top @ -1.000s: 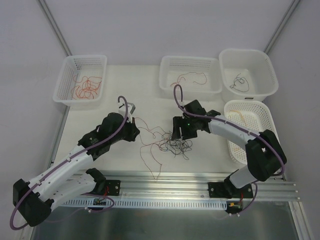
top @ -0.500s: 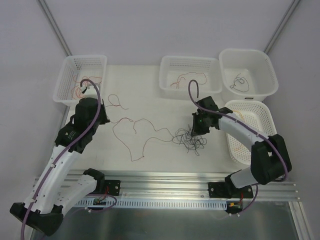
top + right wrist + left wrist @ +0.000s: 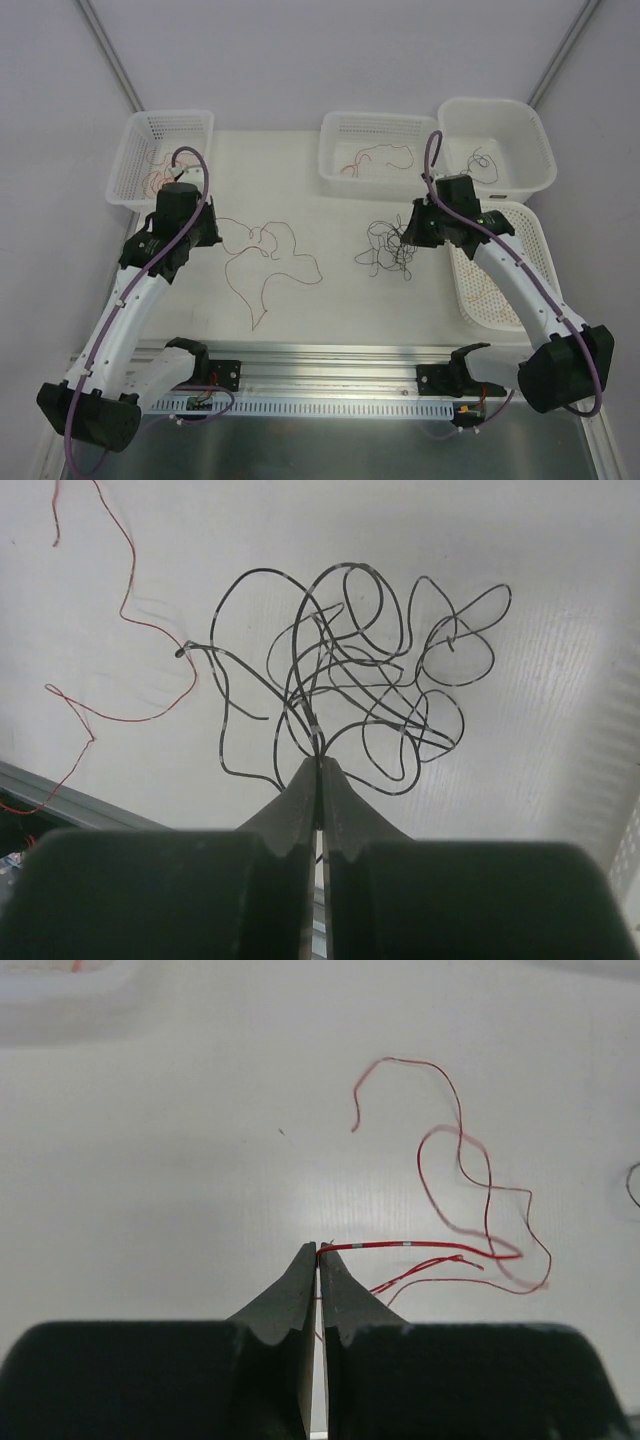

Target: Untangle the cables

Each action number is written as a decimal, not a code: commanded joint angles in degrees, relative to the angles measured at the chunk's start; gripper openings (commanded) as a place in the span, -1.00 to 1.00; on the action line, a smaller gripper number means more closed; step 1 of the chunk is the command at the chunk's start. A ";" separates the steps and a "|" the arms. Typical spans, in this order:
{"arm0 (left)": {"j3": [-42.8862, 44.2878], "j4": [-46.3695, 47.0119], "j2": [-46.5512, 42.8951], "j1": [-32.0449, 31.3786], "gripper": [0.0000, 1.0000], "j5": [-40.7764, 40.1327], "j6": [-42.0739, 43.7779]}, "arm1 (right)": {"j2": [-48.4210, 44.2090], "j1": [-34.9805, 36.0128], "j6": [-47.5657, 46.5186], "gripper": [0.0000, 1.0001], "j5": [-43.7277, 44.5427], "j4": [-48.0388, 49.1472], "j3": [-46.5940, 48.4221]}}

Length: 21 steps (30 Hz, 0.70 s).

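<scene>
The left end effector (image 3: 318, 1250) is pinched fully closed on one end of a thin curly red wire (image 3: 380, 1246), which trails off to its right across the white table (image 3: 400, 300). The right end effector (image 3: 320, 763) is likewise closed, gripping a clump of looped black wires (image 3: 345, 655) that fans out just ahead of its tips.

The black loops cross each other many times, so pulling could cinch them tighter, or the hair-thin strands could slip free. How many black strands sit in the pinch is hidden. Whether the red wire touches the clump's far-left loop, I cannot tell.
</scene>
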 commanded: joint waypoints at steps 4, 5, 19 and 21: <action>-7.70 8.53 1.96 0.07 -1.00 19.91 -2.46 | 5.29 -0.26 1.79 -0.85 -1.84 4.10 -6.60; -8.76 9.50 2.40 0.16 -1.00 21.07 -2.81 | 6.00 -0.26 2.05 -0.82 -1.84 4.63 -7.21; -12.64 15.31 14.18 -8.89 -0.41 25.91 -2.56 | 4.60 0.00 -1.99 0.38 0.79 0.68 -3.79; -12.29 15.31 14.89 -10.20 -0.09 26.09 -2.29 | 2.59 0.00 -2.34 0.51 1.05 -0.02 -3.44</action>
